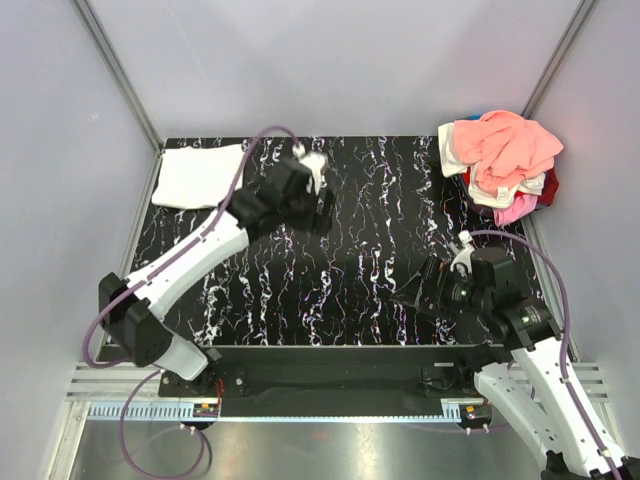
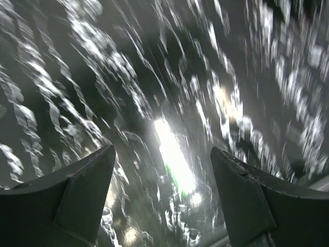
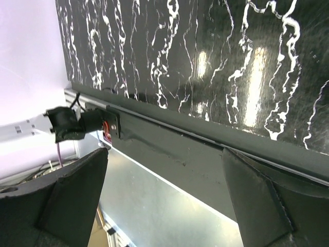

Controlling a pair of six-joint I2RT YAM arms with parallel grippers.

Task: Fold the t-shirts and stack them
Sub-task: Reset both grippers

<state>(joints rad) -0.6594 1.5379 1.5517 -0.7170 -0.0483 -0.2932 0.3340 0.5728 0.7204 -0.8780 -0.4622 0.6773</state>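
Nearest, at about 5 o'clock on the black marbled worktop [image 1: 350, 270], the right gripper [image 1: 415, 292] hangs high over the near edge. Its fingers are spread and nothing is between them. Just past the centre, toward 12 o'clock, the left gripper [image 1: 322, 205] hovers over bare surface, also spread wide and empty; its wrist view is blurred.

In the far corner at 10 o'clock lies a folded white shirt [image 1: 195, 175], a flat, tidy rectangle. In the far corner at 2 o'clock sits the pile [image 1: 500, 170] of unfolded t-shirts, crumpled together. A salmon-peach shirt [image 1: 512, 140] is on top, a cream shirt [image 1: 458, 145] spills off its left side, and a pink shirt [image 1: 515, 208] and a red shirt [image 1: 552, 188] peek out beneath.

These are probably light, limp and easily snagged on one another. They will likely sag and bunch when lifted. The best hold looks like a free edge of the salmon-peach shirt, at hem or shoulder, pinching a single garment so the others stay behind.
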